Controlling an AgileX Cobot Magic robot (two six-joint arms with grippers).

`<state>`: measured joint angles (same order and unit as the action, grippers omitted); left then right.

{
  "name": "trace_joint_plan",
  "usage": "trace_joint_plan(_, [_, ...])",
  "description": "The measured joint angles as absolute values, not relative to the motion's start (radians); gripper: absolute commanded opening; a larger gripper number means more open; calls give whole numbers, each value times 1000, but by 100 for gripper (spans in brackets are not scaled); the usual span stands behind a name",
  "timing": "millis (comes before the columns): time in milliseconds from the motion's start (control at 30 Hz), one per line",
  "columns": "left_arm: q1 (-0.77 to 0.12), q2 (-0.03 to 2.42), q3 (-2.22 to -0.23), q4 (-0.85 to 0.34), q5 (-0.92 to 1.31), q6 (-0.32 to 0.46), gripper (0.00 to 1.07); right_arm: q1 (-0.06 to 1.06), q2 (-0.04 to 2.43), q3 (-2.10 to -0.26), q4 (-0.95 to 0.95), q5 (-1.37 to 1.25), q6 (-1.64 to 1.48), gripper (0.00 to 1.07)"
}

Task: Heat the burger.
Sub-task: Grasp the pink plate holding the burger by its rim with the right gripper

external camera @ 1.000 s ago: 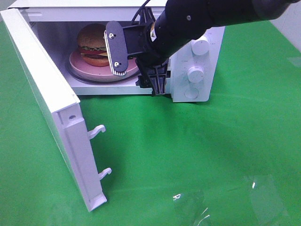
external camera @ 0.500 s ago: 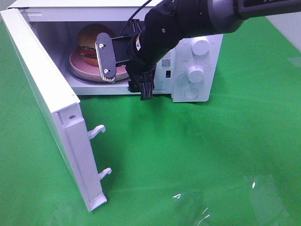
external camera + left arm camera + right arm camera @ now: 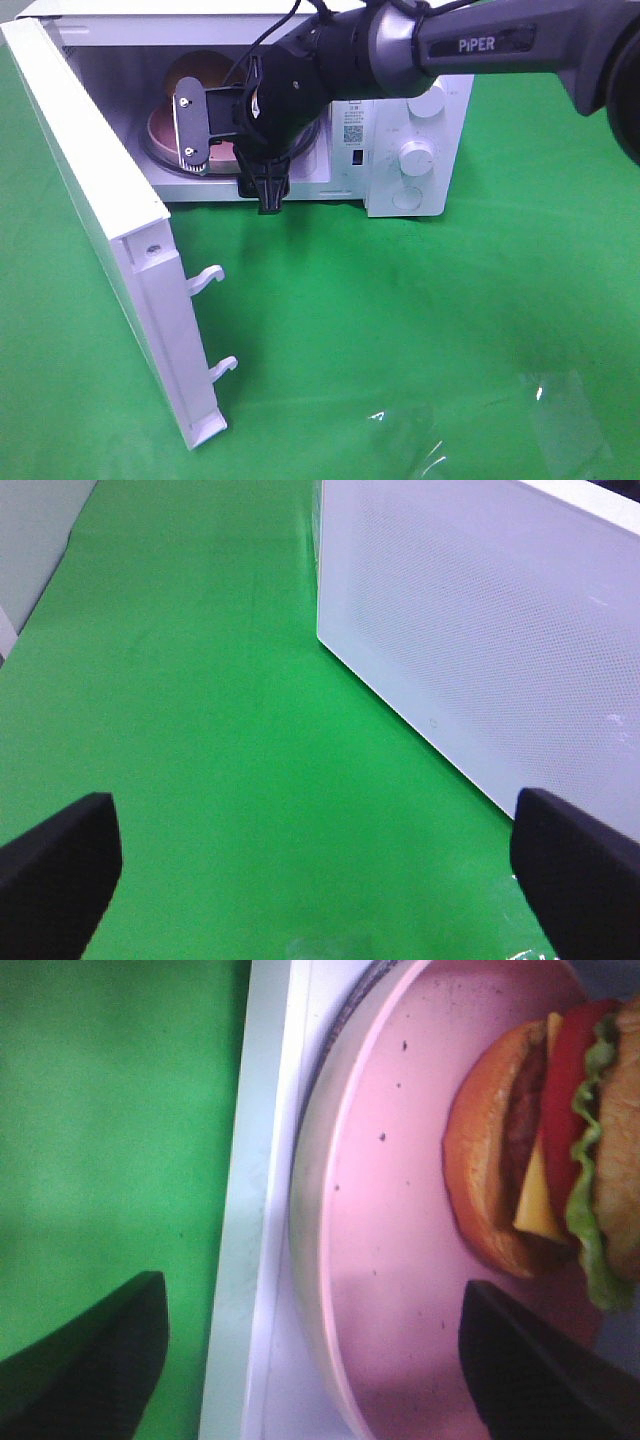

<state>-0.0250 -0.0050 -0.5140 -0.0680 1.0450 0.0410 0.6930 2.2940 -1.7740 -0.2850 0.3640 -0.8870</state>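
Observation:
The burger (image 3: 196, 68) sits on a speckled pink plate (image 3: 158, 128) inside the open microwave (image 3: 400, 130), partly hidden by my right arm. My right gripper (image 3: 228, 160) hangs open in front of the oven's opening, one finger low at the sill and the other before the plate. In the right wrist view the burger (image 3: 560, 1150) lies on the plate (image 3: 400, 1220) beyond the open right gripper (image 3: 315, 1370), which holds nothing. My left gripper (image 3: 320, 880) is open over the green cloth beside the door's white outer face (image 3: 480, 630); the exterior high view does not show it.
The microwave door (image 3: 110, 230) stands swung out to the left, its two latch hooks (image 3: 212, 278) pointing right. Two knobs (image 3: 415, 158) are on the panel at the oven's right. Green cloth (image 3: 420, 330) covers the table in front.
My right gripper has swept left across the oven's opening, and more of the arm now crosses the view. The burger and plate have stayed put. The door has not moved.

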Motion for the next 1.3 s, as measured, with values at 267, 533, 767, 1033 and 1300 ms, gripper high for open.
trace_joint_plan(267, [-25,-5,-514,-68,1045,41,98,693,2358,-1838,-276,365,-884,76])
trace_joint_plan(533, [-25,-5,-514,-68,1045,41,98,676,2403,-1857,-235,364,-884,76])
trace_joint_plan(767, [-25,-5,-514,-68,1045,41,98,662,2410,-1857,-224,361,-884,74])
trace_joint_plan(1033, [-25,-5,-514,-68,1045,41,98,662,2410,-1857,-216,346,-884,46])
trace_joint_plan(1300, [-25,-5,-514,-68,1045,41,98,666,2400,-1862,-228,362,-892,0])
